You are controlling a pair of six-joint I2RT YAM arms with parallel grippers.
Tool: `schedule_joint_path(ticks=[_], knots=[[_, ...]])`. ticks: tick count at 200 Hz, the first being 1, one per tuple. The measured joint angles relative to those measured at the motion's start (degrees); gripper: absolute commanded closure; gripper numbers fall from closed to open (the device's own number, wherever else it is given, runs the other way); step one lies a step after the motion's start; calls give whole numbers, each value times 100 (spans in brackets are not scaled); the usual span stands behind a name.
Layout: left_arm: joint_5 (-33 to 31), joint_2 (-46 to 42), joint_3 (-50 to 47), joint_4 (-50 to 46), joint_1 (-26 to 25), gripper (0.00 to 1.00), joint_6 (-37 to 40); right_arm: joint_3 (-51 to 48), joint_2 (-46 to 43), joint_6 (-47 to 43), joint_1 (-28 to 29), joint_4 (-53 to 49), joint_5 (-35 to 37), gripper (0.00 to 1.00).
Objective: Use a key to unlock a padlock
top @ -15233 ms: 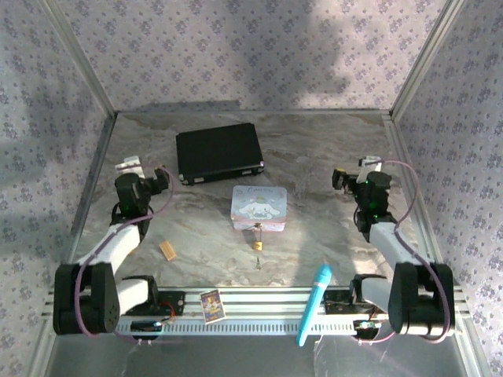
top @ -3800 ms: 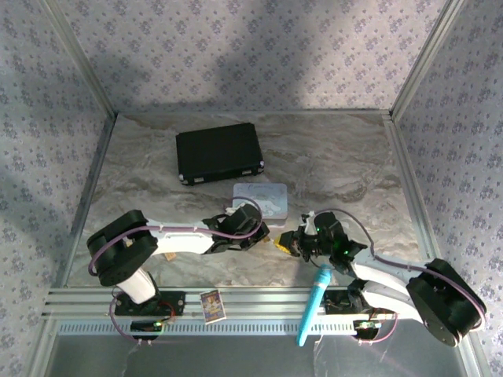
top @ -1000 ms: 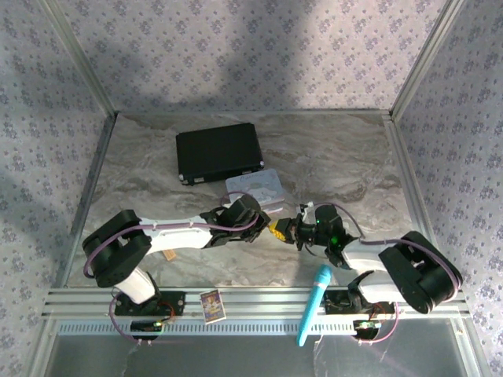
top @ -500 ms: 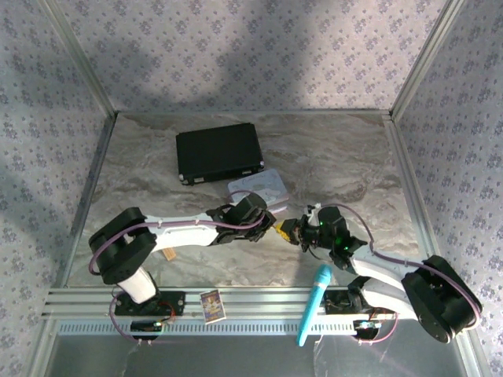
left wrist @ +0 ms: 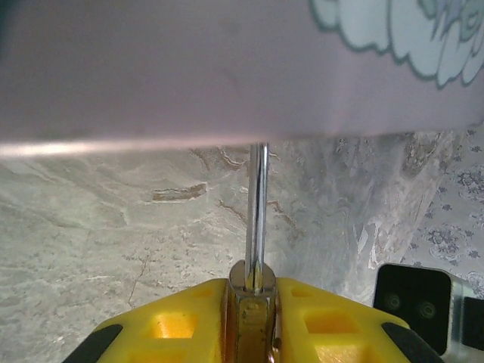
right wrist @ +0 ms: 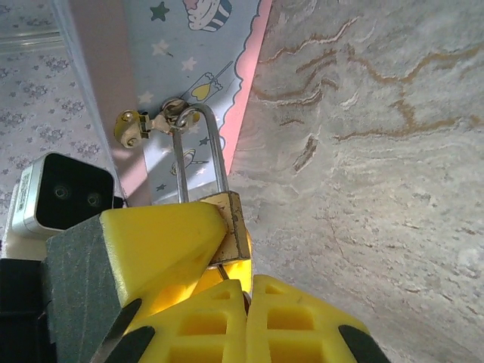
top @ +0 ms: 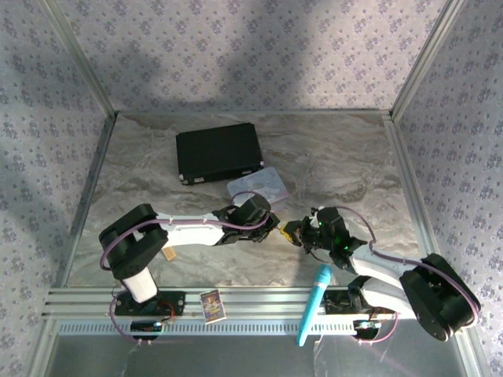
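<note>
The brass padlock point(right wrist: 236, 225) hangs by its silver shackle point(right wrist: 200, 151) from the latch point(right wrist: 144, 125) of the pastel tin point(right wrist: 189, 60). My left gripper point(left wrist: 253, 291) is shut on the padlock point(left wrist: 253, 321) body, with the shackle point(left wrist: 259, 204) running up to the tin point(left wrist: 189, 68). My right gripper point(right wrist: 248, 281) is shut on the key point(right wrist: 221, 270). Just a thin bit of the key's shaft shows, running into the padlock's underside. In the top view, left gripper point(top: 271, 225) and right gripper point(top: 296, 234) meet tip to tip at the padlock point(top: 284, 229), just in front of the tin point(top: 258, 185).
A black case point(top: 218, 152) lies behind the tin. A tan block point(top: 167, 254) sits under the left arm. A blue microphone point(top: 314, 302) and a small card point(top: 211, 305) rest on the front rail. Open marble table point(top: 346, 157) lies to the back right.
Both grippers and the padlock have drifted slightly to the right. The right arm's elbow has swung down and outward. The tin has shifted a little.
</note>
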Motion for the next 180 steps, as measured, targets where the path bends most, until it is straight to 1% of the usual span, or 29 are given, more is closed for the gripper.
schedule_joint_path(ticks=[14, 35, 80, 102, 147, 180], knots=[[-11, 28, 28, 4, 0, 85, -2, 0, 0, 2, 0, 15, 46, 100], [-50, 46, 72, -24, 2, 86, 0, -7, 39, 15, 2, 114, 109, 100], [-118, 52, 262, -389, 44, 86, 24, -39, 219, 192, 157, 511, 291, 100], [-140, 151, 444, -619, 48, 87, 44, -39, 216, 271, 273, 518, 496, 100], [-179, 188, 544, -732, 48, 86, 44, -44, 144, 424, 463, 503, 813, 100], [-214, 249, 605, -769, 48, 86, 44, -101, 341, 509, 387, 796, 796, 100]])
